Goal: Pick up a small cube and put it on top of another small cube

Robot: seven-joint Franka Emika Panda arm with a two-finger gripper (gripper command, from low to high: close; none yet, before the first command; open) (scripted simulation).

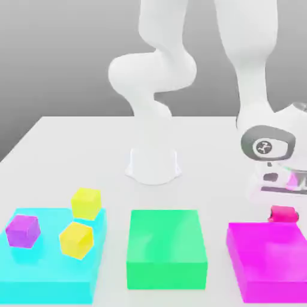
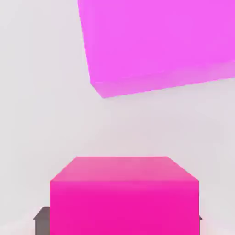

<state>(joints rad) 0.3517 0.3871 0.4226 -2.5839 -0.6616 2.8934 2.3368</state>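
The small hot-pink cube (image 1: pixel 283 213) is on the white table just behind the far edge of the large flat magenta block (image 1: pixel 270 258), at the exterior view's right. My gripper (image 1: pixel 283 216) comes down over it from above, with a dark fingertip against each side of the cube. In the hand view the cube (image 2: pixel 124 193) is close up, with dark fingertips (image 2: pixel 42 219) pressed to its flanks and the magenta block (image 2: pixel 156 41) beyond. A purple small cube (image 1: pixel 23 231) rests on the cyan block at the exterior view's left.
Two yellow cubes (image 1: pixel 86 202) (image 1: pixel 76 240) sit on the flat cyan block (image 1: pixel 51 270). A flat green block (image 1: pixel 166 249) lies in the middle. The arm's white base (image 1: pixel 153 165) stands behind it.
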